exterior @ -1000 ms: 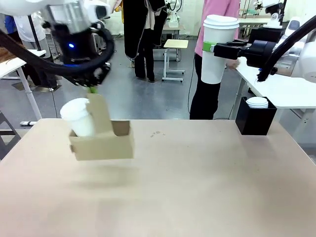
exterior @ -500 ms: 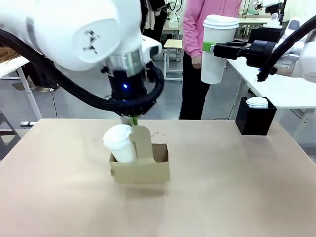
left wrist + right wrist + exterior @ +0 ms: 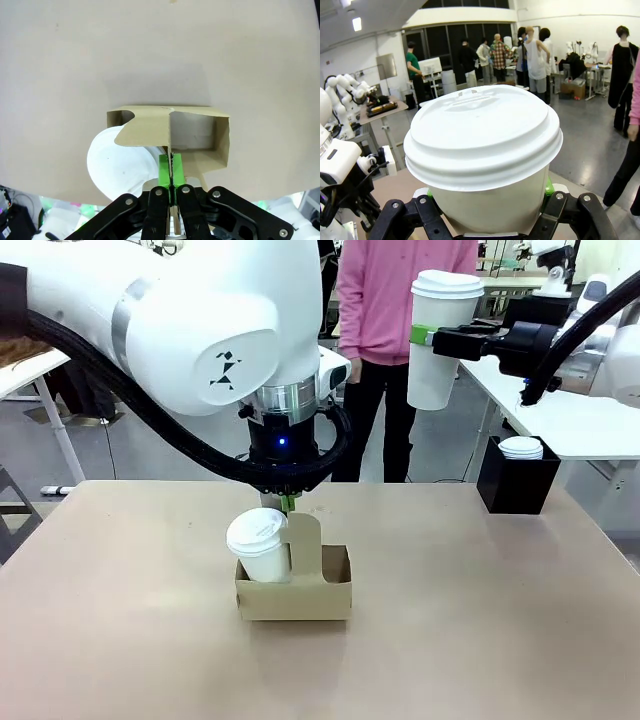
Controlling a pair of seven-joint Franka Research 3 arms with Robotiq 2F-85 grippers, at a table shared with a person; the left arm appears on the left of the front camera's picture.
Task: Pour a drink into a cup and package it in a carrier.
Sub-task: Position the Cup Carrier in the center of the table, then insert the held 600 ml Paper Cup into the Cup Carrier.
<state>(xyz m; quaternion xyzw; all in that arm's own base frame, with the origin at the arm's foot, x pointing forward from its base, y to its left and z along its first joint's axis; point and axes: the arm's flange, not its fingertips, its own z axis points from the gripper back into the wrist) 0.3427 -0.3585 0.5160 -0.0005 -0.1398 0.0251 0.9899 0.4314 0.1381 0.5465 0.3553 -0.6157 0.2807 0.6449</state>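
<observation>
Carrier (image 3: 293, 585): one, at centre of desk (image 3: 480, 620), handle tab pinched by left pincer (image 3: 289, 503). Lidded cups: two, small cup (image 3: 260, 540) in carrier, tall cup (image 3: 440, 340) clamped by raised right pincer (image 3: 432, 337). Black box (image 3: 517, 485): one, holding white cup lids. Left wrist view exposes empty second pocket (image 3: 197, 132).

The brown cardboard carrier (image 3: 293, 592) stands upright at the middle of the bench (image 3: 480, 620), a white lidded cup (image 3: 258, 543) seated in its nine-o'clock compartment. A taller white lidded cup (image 3: 437, 335) is aloft, upright, at one o'clock.

No words or numbers can be read. A small dark emblem (image 3: 225, 368), without lettering, stands on the left arm's white casing (image 3: 170, 325).
</observation>
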